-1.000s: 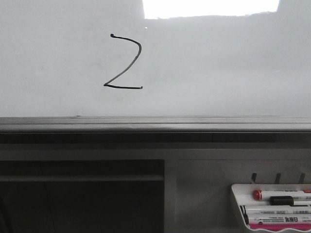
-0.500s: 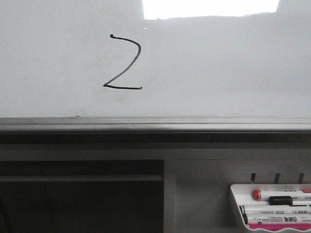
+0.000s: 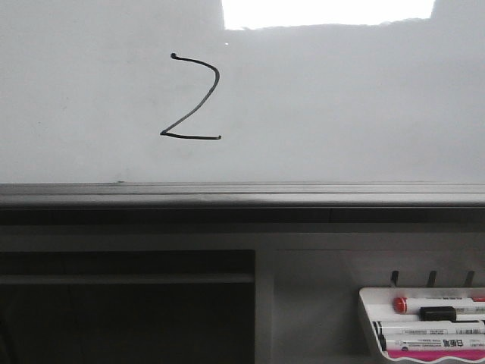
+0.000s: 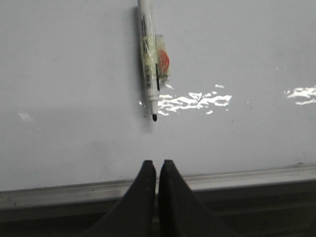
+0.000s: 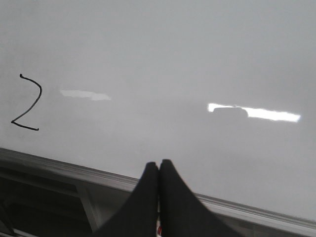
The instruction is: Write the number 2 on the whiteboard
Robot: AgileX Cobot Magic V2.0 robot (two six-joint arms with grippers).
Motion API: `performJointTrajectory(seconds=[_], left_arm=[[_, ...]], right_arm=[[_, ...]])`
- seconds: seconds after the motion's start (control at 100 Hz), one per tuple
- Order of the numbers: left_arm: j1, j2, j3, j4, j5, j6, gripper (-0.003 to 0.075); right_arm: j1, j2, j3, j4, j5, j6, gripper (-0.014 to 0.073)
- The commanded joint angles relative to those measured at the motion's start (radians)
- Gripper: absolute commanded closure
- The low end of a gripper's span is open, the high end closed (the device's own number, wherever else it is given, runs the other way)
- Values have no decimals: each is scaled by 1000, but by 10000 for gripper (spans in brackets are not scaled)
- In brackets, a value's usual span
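Front view: number 2 [image 3: 191, 97] done on whiteboard [image 3: 341, 106], so both end effectors [image 4: 157, 165] [image 5: 158, 165] sit pinched together, empty.

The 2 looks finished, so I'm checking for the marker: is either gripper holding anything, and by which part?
Nothing. The left gripper and right gripper are both shut and empty; a marker sticks to the whiteboard, untouched.

- The number 2 [image 3: 192, 97] stood complete in thin black line on the whiteboard [image 3: 341, 114], its curved top sweeping down to a flat base stroke, left of the board's centre in the front view.
- The whiteboard, glossy grey-white and upright, carried a bright rectangular reflection along its upper edge and ended below in a grey metal rail.
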State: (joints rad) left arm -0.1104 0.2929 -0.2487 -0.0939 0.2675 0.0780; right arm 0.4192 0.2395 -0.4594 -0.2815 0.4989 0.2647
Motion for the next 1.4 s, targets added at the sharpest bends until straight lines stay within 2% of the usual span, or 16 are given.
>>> performJointTrajectory(seconds=[0.0, 0.18, 0.38, 0.5, 0.68, 0.72, 0.79, 1.39], left_arm=[[-8, 7, -1, -12, -82, -12, 740], [-8, 5, 48, -5, -82, -12, 740], [10, -127, 94, 10, -110, -6, 740], [15, -198, 148, 10, -179, -6, 740], [17, -263, 266, 5, -357, -6, 740], [23, -276, 257, 5, -307, -6, 740], [41, -324, 262, 5, -298, -6, 740], [43, -320, 262, 5, -312, -6, 740]], right_arm=[[-8, 7, -24, -17, -74, 3, 662], [-8, 7, -24, -17, -74, 3, 662], [-8, 7, -24, -17, -74, 3, 662], [-8, 7, -24, -17, -74, 3, 662], [-8, 7, -24, -17, -72, 3, 662], [-8, 7, -24, -17, -72, 3, 662], [-8, 7, -24, -17, -71, 3, 662], [-8, 7, -24, -17, -70, 3, 662]])
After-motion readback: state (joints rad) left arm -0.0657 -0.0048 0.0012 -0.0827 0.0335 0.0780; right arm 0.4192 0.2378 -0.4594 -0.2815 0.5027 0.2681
